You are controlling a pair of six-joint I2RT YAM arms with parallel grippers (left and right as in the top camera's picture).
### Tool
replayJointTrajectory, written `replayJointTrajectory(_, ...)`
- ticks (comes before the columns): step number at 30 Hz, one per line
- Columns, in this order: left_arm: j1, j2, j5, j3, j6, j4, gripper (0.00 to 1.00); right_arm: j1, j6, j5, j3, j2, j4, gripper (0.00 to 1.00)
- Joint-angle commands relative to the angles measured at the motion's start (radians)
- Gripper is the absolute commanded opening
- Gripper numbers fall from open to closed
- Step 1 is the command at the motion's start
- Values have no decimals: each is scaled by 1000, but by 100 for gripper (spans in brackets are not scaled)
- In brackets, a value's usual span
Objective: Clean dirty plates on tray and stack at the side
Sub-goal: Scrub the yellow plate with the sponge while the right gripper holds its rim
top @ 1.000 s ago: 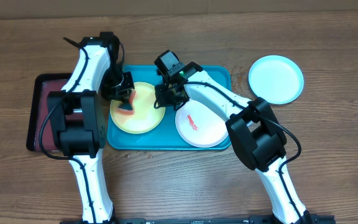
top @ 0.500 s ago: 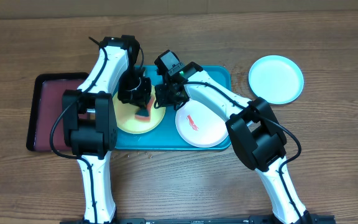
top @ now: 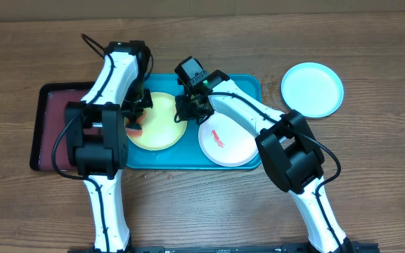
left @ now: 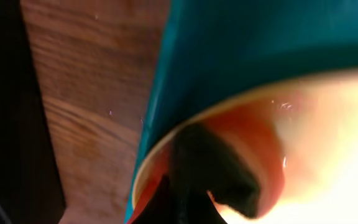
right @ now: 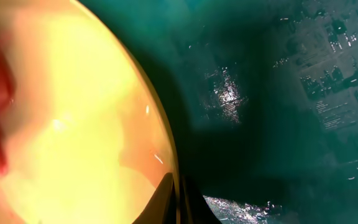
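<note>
Finds yellow-green plate (top: 160, 128) flat in teal tray (top: 248, 88), right gripper (top: 185, 114) pinched shut on its right rim, left gripper (top: 136, 122) clamped on orange sponge (top: 133, 131) at its left edge; judges thin plastic plate light, stiff, slippery, best held by raised rim.

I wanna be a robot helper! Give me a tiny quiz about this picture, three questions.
1. True or false: the light blue plate lies on the table, off the teal tray.
2. The left end effector holds: A a cup, B an orange sponge, C nothing.
3. Fill in: the right end effector grips the rim of the ___ plate.
Key: 1 true; 2 B; 3 the yellow-green plate.
</note>
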Motion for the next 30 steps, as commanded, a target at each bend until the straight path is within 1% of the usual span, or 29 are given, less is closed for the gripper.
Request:
replayJointTrajectory(1, 10, 22, 94, -6, -73, 72, 4, -2, -1, 28, -19, 34, -6, 4)
replayJointTrajectory(2, 10, 22, 169, -6, -47, 92, 4, -2, -1, 28, -19, 34, -6, 4)
replayJointTrajectory(3, 10, 22, 300, -6, 28, 119, 4, -2, -1, 28, -19, 34, -6, 4)
replayJointTrajectory(4, 9, 22, 375, -6, 76, 128, 4, -2, -1, 28, -19, 34, -6, 4)
replayJointTrajectory(6, 9, 22, 499, -6, 167, 131, 4, -2, -1, 28, -19, 34, -6, 4)
replayJointTrajectory(8, 7, 22, 562, -6, 247, 114, 4, -2, -1, 28, -19, 34, -5, 4)
replayJointTrajectory(18, 6, 22, 568, -6, 469, -71, 4, -2, -1, 28, -19, 34, -5, 4)
replayJointTrajectory(20, 10, 22, 551, -6, 507, -96, 4, -2, -1, 28, -19, 34, -6, 4)
replayJointTrajectory(21, 13, 22, 525, -6, 502, -101, 4, -2, -1, 28, -19, 34, -6, 4)
replayJointTrajectory(25, 29, 22, 419, 8, 397, -105, 4, -2, -1, 28, -19, 34, -10, 4)
replayJointTrajectory(30, 59, -11, 414, 51, 345, -107, 4, -2, -1, 28, -19, 34, -15, 4)
